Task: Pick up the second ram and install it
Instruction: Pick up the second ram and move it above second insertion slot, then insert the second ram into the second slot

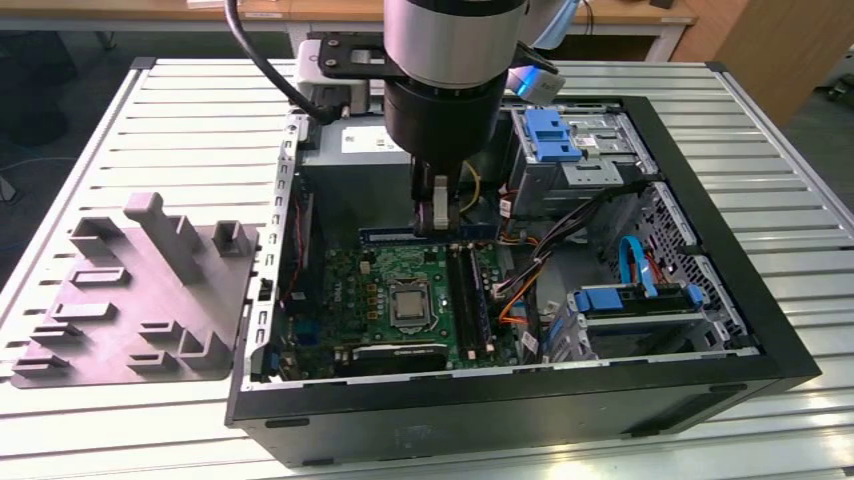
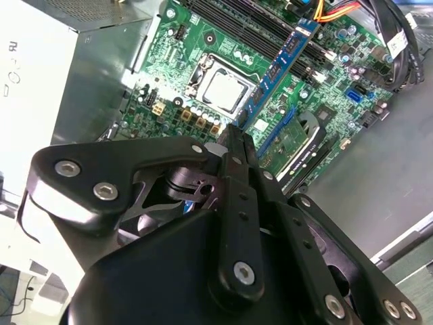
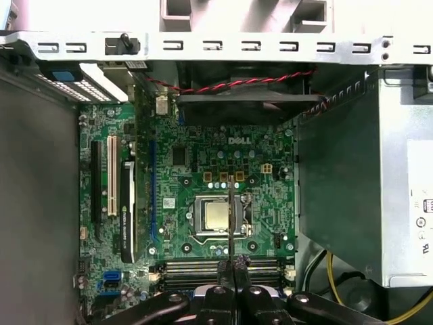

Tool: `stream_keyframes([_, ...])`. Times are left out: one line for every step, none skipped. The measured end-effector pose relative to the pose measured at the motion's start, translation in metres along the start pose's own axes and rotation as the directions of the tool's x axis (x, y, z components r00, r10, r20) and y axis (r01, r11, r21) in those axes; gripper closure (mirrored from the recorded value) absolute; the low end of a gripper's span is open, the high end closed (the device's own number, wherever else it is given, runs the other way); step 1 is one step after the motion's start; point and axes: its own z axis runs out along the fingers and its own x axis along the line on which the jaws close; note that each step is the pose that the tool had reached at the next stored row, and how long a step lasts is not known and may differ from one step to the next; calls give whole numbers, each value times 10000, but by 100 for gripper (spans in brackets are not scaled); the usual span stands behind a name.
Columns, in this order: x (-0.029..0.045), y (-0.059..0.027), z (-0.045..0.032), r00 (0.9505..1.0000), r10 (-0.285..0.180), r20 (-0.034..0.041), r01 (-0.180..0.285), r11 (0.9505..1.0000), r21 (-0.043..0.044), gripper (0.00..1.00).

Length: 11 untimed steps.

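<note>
I pinch the second ram (image 2: pixel 277 68) in my gripper (image 3: pixel 233 263), holding it above the motherboard (image 3: pixel 270 203), over the CPU socket (image 3: pixel 216 217) and crosswise to the memory slots (image 3: pixel 189 269). The power supply (image 3: pixel 352 189) stands close by. Cables (image 1: pixel 561 235) crowd the slots on the exterior view's right, inside the open case (image 1: pixel 507 400) on the table (image 1: pixel 200 130).

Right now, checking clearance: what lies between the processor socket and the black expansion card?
A long blue slot on the motherboard, seen in the first wrist view.

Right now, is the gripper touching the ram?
Touching. In the second wrist view, the gripper pinches the ram between its tips.
</note>
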Motion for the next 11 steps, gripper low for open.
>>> stream_keyframes([0, 0, 1, 10000, 1, -3, -1, 10000, -1, 88])
stream_keyframes([0, 0, 2, 10000, 1, -3, -1, 10000, -1, 88])
stream_keyframes([1, 0, 4, 10000, 1, -2, -1, 10000, 0, 88])
stream_keyframes([1, 0, 7, 10000, 0, 0, 0, 10000, 0, 88])
stream_keyframes([1, 0, 12, 10000, 0, 2, 0, 10000, 1, 88])
stream_keyframes([1, 0, 18, 10000, 1, 3, -1, 10000, 2, 88])
stream_keyframes([1, -1, 18, 10000, 0, 1, 0, 10000, 0, 88])
stream_keyframes([1, 0, 18, 10000, 1, 0, -1, 10000, 0, 88])
stream_keyframes([1, 0, 18, 10000, 1, -1, -1, 10000, 0, 88])
stream_keyframes([1, 0, 19, 10000, 1, 0, -1, 10000, 0, 88])
stream_keyframes([1, 0, 20, 10000, 1, 0, -1, 10000, 0, 88])
